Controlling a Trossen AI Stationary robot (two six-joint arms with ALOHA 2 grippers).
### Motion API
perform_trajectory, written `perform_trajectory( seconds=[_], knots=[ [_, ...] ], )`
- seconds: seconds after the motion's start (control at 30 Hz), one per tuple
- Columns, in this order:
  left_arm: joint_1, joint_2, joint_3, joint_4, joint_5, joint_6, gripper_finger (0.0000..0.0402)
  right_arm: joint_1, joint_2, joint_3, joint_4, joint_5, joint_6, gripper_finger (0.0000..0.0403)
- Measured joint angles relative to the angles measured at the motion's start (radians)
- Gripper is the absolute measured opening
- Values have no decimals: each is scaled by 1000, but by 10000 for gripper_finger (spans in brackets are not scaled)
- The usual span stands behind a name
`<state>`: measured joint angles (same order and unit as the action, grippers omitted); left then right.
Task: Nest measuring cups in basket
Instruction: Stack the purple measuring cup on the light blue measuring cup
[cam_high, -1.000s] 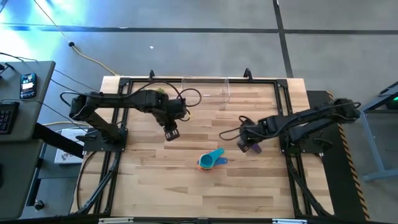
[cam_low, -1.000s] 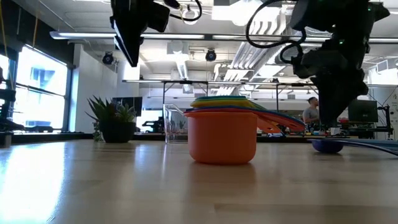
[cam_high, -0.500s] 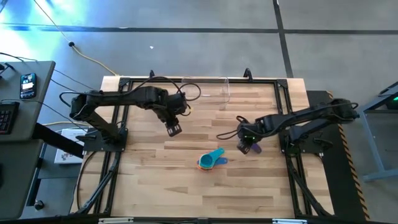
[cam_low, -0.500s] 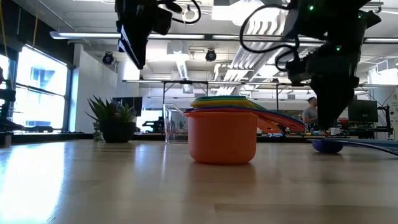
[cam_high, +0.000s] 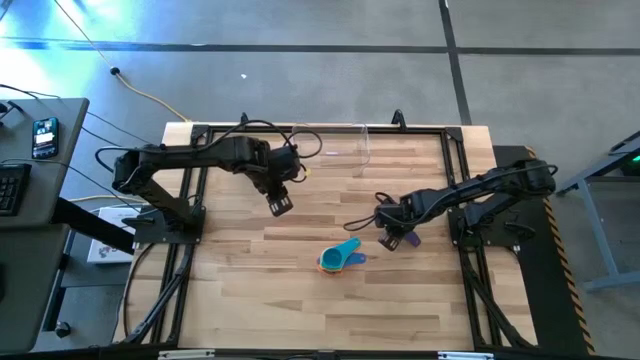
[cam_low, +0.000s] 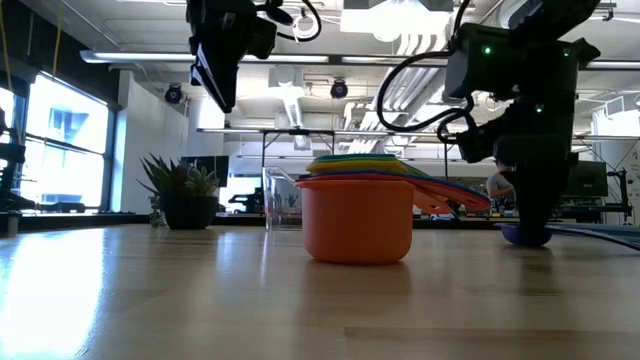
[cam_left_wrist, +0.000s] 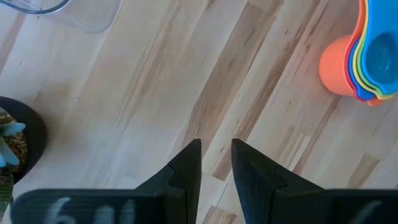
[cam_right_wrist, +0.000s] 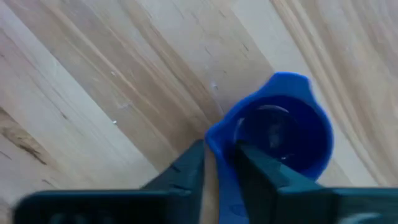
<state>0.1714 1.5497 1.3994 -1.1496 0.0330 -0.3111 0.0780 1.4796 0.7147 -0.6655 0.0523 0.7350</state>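
On the right half of the wooden table (cam_high: 250, 300), the right gripper (cam_high: 392, 237) is low over the boards with its two dark fingers (cam_right_wrist: 186, 168) closing about the flat handle of a small blue measuring cup (cam_right_wrist: 283, 134), which sits upright on the wood; the low view shows that cup (cam_low: 527, 235) resting on the tabletop under the arm. Just left of it and a little nearer stands the stack of nested measuring cups (cam_high: 338, 256), orange outermost with yellow, green and teal rims inside, handles fanned toward the right (cam_low: 357, 215). Well apart at the far edge sits the clear basket (cam_high: 335, 145), holding no cups. The left gripper (cam_high: 279, 205) hangs above bare boards in the left-centre, between the basket and the stack, its jaws nearly together with a narrow gap and nothing in them (cam_left_wrist: 214, 163). A small spiky green plant (cam_low: 180, 192) stands at the far left.
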Motion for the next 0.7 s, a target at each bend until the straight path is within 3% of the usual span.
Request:
perform_trajectory(
  seconds=[0.07, 0.13, 0.47, 0.7],
  knots=[
    [0, 0, 0, 0, 0, 0, 78, 0, 0, 1, 1, -1, 19, 27],
    [0, 0, 0, 0, 0, 0, 78, 0, -1, 12, -6, 2, 24, 12],
    [0, 0, 0, 0, 0, 1, 78, 1, 0, 188, -84, 50, -58, 4],
    [0, 0, 0, 0, 0, 1, 78, 33, 0, 395, -99, 97, -309, 2]
  ],
)
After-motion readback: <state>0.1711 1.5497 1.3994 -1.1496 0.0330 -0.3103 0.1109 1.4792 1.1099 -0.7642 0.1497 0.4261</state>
